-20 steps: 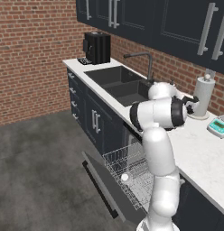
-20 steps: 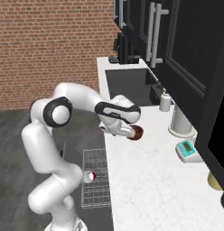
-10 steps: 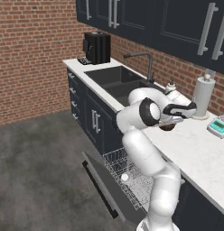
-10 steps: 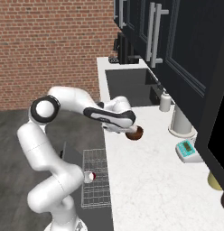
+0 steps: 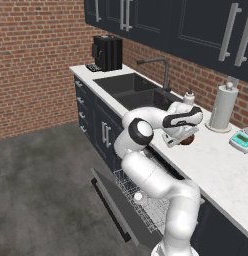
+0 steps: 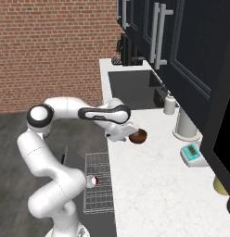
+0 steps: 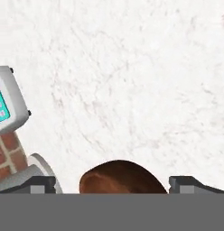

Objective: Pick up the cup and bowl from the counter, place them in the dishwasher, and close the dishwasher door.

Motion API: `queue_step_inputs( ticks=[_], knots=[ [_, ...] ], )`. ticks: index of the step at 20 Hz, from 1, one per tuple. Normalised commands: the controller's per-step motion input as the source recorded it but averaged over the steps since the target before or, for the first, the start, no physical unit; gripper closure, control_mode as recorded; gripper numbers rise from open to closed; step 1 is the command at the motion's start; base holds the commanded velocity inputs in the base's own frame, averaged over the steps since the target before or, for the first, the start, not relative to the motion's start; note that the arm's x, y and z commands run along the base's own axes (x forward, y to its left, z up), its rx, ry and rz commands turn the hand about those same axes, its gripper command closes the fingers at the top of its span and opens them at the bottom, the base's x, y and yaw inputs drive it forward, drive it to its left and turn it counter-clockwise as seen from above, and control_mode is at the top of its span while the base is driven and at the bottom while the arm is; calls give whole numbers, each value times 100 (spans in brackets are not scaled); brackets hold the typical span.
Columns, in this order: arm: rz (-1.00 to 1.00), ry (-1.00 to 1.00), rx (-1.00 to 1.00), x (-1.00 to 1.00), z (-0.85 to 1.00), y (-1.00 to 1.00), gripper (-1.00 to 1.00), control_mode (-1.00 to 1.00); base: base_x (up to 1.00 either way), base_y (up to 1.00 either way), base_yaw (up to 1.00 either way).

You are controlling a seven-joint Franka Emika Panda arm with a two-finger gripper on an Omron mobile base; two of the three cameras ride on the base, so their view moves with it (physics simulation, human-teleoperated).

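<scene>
Bowl (image 6: 137, 136) sits on the counter (image 6: 149, 185); we find the gripper (image 7: 112, 184) spread wide, straddling it.

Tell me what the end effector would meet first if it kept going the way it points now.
Most likely the bowl: in the hand view it sits between the open fingertips of the end effector, on the counter. Depth is unclear, so contact may be close.

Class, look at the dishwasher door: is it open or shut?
Open. The dishwasher door is swung down from its bottom hinge, and the wire rack stands pulled out above it.
</scene>
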Motion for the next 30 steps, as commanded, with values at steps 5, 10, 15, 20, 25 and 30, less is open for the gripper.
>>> queue_step_inputs(
  ticks=[5, 10, 15, 20, 25, 30],
  knots=[
    [2, 52, 18, 86, 68, 0, -100, -100, 0, 0, 0],
    [6, 49, 23, 89, 67, 0, -100, -100, 0, 0, 0],
    [9, 52, 29, 81, 57, 0, -100, -100, 0, 0, 0],
    [10, 55, 29, 69, 38, 6, -100, -100, 0, 0, 0],
    [9, 57, 29, 65, 34, 16, -100, -100, 0, 0, 0],
    [9, 50, 28, 75, 43, 21, -100, -100, 0, 0, 0]
  ],
)
